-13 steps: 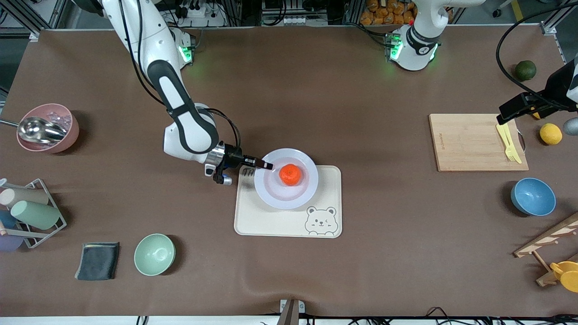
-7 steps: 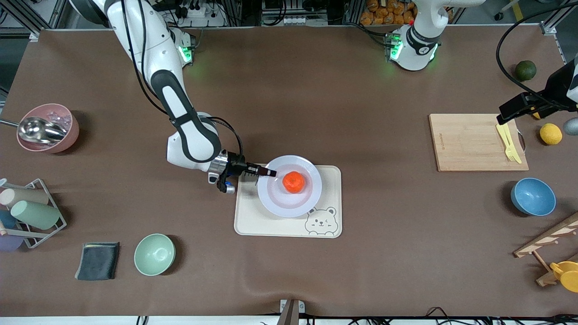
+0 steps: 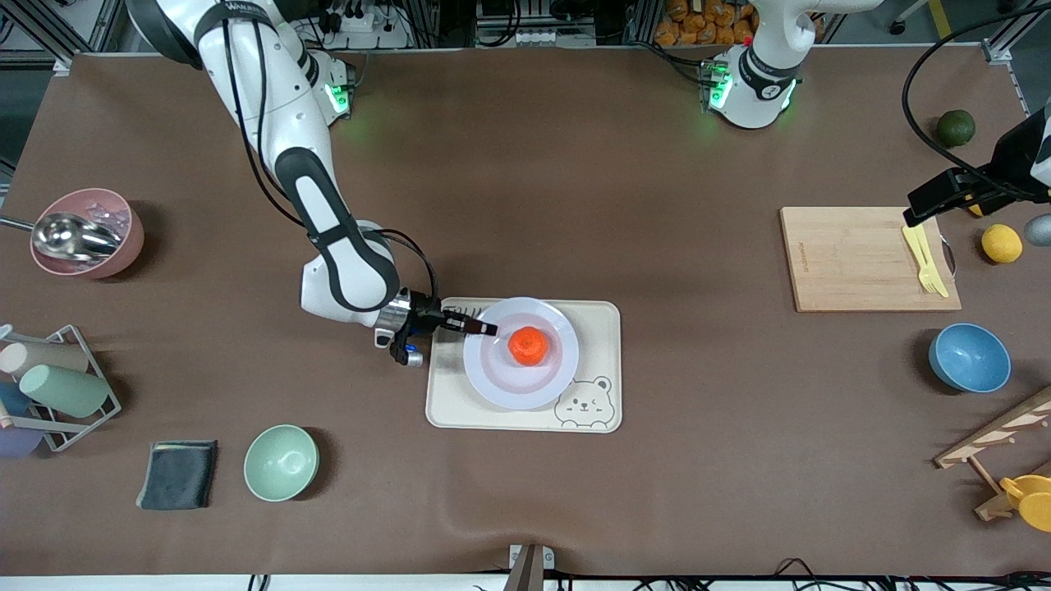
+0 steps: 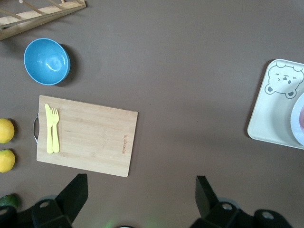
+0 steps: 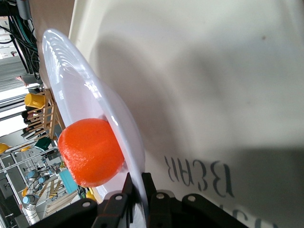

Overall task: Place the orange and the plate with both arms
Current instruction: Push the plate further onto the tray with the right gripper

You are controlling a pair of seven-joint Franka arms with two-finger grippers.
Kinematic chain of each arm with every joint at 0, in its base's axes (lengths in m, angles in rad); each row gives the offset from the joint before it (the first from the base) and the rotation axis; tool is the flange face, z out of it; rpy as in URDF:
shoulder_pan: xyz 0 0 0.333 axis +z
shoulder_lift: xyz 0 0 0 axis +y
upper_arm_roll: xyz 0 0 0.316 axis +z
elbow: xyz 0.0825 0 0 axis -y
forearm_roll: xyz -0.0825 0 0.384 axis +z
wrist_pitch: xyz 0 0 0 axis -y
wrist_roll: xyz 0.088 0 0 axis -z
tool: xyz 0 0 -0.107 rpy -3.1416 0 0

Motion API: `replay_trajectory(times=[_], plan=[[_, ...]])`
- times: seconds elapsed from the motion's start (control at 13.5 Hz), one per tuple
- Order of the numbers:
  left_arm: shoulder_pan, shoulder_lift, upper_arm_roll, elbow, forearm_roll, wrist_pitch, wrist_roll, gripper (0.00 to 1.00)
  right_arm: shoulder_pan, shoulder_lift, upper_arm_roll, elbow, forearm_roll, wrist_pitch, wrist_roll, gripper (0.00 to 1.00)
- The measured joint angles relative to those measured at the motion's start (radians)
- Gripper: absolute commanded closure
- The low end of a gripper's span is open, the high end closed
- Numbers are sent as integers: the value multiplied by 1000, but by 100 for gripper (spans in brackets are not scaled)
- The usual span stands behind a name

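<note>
Tray (image 3: 595, 328): cream, rectangular, bear drawing at its lower corner, lower centre of the front frame; it serves as the landing place for the plate.

Plate (image 3: 520, 379): round, pale lavender-white, wide rim, over the tray. In the right wrist view it is tilted, held by one edge, so it is judged not yet fully set down.

Orange (image 3: 527, 345): small, bright red-orange, slightly flattened, on the plate's middle.

Right hand (image 3: 484, 329): pinched narrow on the plate's rim at the edge toward the right arm's end.

Left hand (image 4: 142, 194): wide, empty, waiting high over the worktop (image 3: 575, 189), centre right of the front frame.
</note>
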Motion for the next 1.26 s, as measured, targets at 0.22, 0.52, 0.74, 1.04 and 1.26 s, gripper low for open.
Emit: replay_trajectory(times=[0.22, 0.52, 0.74, 1.04, 1.26], plan=[[2, 0, 1, 0, 0, 0, 0, 0, 0, 29, 0, 34, 0, 0, 0, 100], [4, 0, 5, 0, 0, 0, 0, 0, 0, 46, 0, 51, 0, 0, 0, 100], [5, 0, 6, 0, 0, 0, 0, 0, -1, 47, 0, 52, 0, 0, 0, 95], [5, 0, 5, 0, 0, 0, 0, 0, -1, 47, 0, 53, 0, 0, 1, 0], [4, 0, 4, 0, 0, 1, 0, 0, -1, 47, 0, 58, 0, -1, 1, 0]])
